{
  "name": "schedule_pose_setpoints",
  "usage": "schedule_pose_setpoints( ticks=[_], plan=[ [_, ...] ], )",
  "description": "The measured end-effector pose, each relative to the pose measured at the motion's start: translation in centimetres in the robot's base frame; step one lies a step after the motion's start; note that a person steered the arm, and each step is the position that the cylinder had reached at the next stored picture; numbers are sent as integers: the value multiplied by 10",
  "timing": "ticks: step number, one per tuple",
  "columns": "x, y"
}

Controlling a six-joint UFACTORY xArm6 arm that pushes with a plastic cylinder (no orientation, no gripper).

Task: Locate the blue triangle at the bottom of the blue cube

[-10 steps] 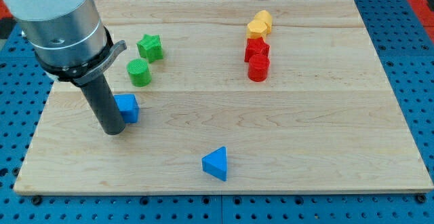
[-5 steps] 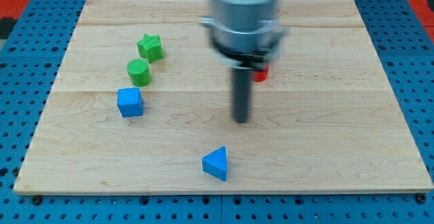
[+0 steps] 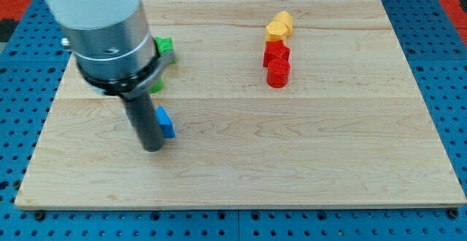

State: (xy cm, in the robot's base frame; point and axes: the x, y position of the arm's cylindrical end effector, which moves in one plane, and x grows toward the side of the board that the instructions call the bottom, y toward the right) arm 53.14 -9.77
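My tip [image 3: 153, 147] rests on the wooden board [image 3: 306, 146] at the view's left. One blue block [image 3: 167, 122] shows, peeking out just right of the rod and a little above the tip. It seems to touch the rod. Its shape is a triangle. The arm hides where the blue cube stood earlier, and only a sliver of the cube shows at the rod's left edge. The spot at the bottom middle where the blue triangle lay is bare.
A green star [image 3: 166, 45] and a green cylinder [image 3: 156, 85] are mostly hidden behind the arm at the upper left. Two yellow blocks [image 3: 279, 26], a red star [image 3: 276, 52] and a red cylinder [image 3: 278, 74] stand at the upper right.
The arm has swung from the board's middle to the left. The blue triangle is gone from the bottom middle. A blue block now sits right of the rod.
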Motion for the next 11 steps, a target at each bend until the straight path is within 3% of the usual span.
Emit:
schedule_pose_setpoints(
  ticks=[1, 2, 5, 6, 7, 8, 11],
  plan=[
    [-27, 35],
    [-62, 3],
    [-27, -3],
    [-25, 50],
    [7, 31],
    [7, -9],
    [5, -22]
  ],
)
